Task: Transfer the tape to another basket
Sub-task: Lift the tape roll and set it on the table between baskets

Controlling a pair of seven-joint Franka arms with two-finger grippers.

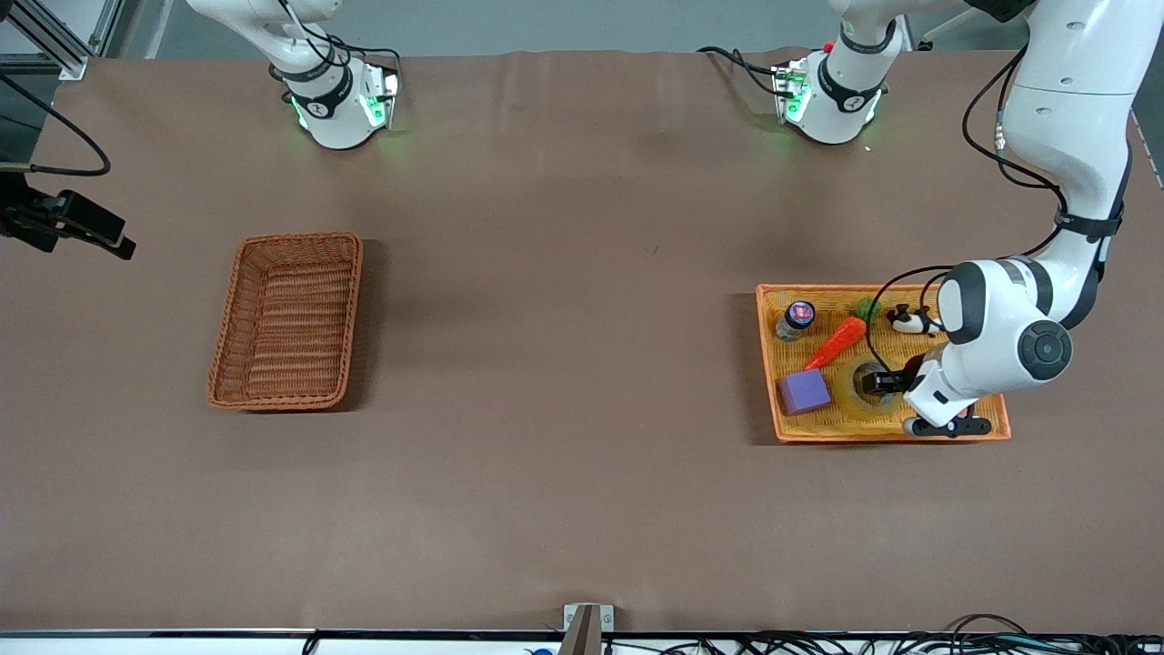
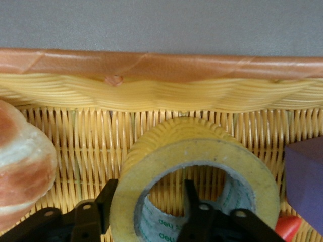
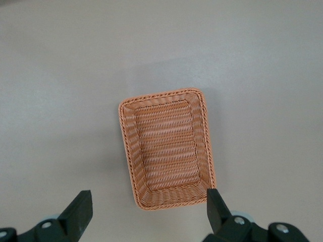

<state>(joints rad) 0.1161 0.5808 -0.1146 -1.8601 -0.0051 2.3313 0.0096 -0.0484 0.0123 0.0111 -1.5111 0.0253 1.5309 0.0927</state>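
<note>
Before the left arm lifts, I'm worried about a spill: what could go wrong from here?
1. The left gripper straddles only one wall of the tape, one finger inside the core, so the roll may tilt or slip.
2. The purple cube and croissant lie close beside it in the yellow tray and could be nudged.
3. The wicker basket sits toward the right arm's end: a long carry.

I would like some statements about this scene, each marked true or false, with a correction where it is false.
1. The tape lies in the yellow tray. True.
2. The left tool has one finger inside the tape's hole and one outside its wall. True.
3. The brown basket holds a purple cube. False: the basket holds nothing; the cube is in the tray.
4. The right tool is shut on the carrot. False: it is open, high over the basket; the carrot lies in the tray.
</note>
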